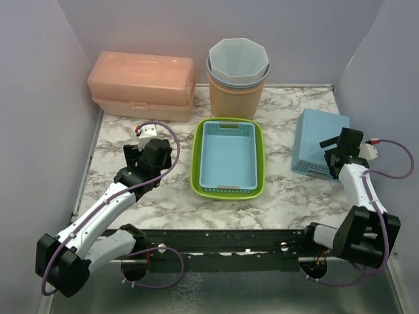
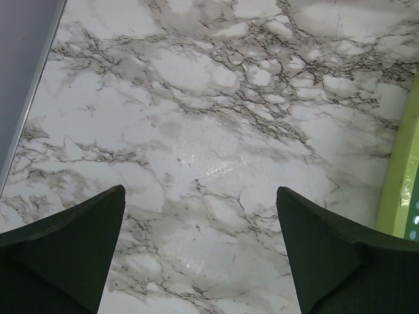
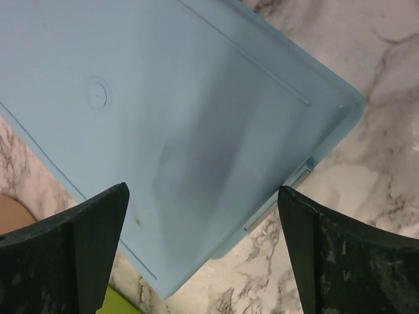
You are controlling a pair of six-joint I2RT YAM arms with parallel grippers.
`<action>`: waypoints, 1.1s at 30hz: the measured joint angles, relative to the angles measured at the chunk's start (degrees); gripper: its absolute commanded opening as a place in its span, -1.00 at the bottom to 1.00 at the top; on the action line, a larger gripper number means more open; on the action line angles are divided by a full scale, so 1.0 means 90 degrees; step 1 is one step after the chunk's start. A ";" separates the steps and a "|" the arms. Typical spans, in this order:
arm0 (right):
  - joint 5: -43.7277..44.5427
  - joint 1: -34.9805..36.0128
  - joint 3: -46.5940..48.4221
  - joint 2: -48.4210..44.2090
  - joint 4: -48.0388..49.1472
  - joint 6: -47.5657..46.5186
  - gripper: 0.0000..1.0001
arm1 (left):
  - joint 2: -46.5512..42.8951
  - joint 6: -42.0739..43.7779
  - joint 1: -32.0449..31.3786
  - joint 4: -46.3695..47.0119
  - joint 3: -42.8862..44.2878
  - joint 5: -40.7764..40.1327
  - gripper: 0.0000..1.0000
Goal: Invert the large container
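Note:
A light blue container (image 1: pixel 313 145) lies bottom up at the right of the marble table; its flat underside (image 3: pixel 183 98) fills the right wrist view. My right gripper (image 1: pixel 337 156) (image 3: pixel 203 216) hovers open just above its near corner, touching nothing. In the middle of the table a green basket (image 1: pixel 229 193) stands upright with a blue basket (image 1: pixel 228 156) nested in it. My left gripper (image 1: pixel 150 162) (image 2: pixel 200 216) hangs open over bare marble to the left of the green basket, whose rim (image 2: pixel 400 176) shows at the right edge of the left wrist view.
An orange lidded box (image 1: pixel 143 85) stands at the back left. An orange bin (image 1: pixel 237 91) with pale buckets nested in it stands at the back centre. Grey walls close the left, back and right sides. The arm bases sit on a black rail (image 1: pixel 222 242) at the near edge.

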 measured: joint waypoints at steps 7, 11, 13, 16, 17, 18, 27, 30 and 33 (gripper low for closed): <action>-0.0809 -0.0180 0.0690 0.1246 0.0857 -0.0988 1.00 | 0.0029 0.0000 0.0000 0.0007 0.0000 0.0015 0.98; -0.1081 -0.0189 0.1326 0.2091 0.1100 -0.1156 1.00 | 0.0063 0.0000 0.0000 0.0024 0.0000 0.0015 0.98; -0.1100 -0.0206 0.1824 0.2601 0.1120 -0.1226 1.00 | 0.0068 0.0000 0.0000 0.0032 0.0000 0.0015 0.98; -0.1137 -0.0245 0.2356 0.3162 0.1202 -0.1294 1.00 | 0.0068 0.0000 0.0000 0.0036 0.0000 0.0015 0.98; -0.1151 -0.0255 0.2472 0.3296 0.1217 -0.1319 1.00 | 0.0070 0.0000 0.0000 0.0036 0.0000 0.0015 0.98; -0.1151 -0.0265 0.2574 0.3410 0.1219 -0.1353 1.00 | 0.0073 0.0000 0.0000 0.0036 0.0000 0.0015 0.98; -0.1358 -0.0304 0.3087 0.3840 0.1253 -0.1668 1.00 | 0.0211 0.0017 0.0000 0.0039 0.0000 0.0022 0.98; -0.1384 -0.0306 0.3266 0.3973 0.1282 -0.1744 1.00 | 0.0257 0.0024 0.0000 0.0039 0.0000 0.0058 0.98; -0.1498 -0.0333 0.3322 0.3973 0.1280 -0.1787 1.00 | 0.0257 0.0032 0.0000 0.0039 0.0000 0.0068 0.98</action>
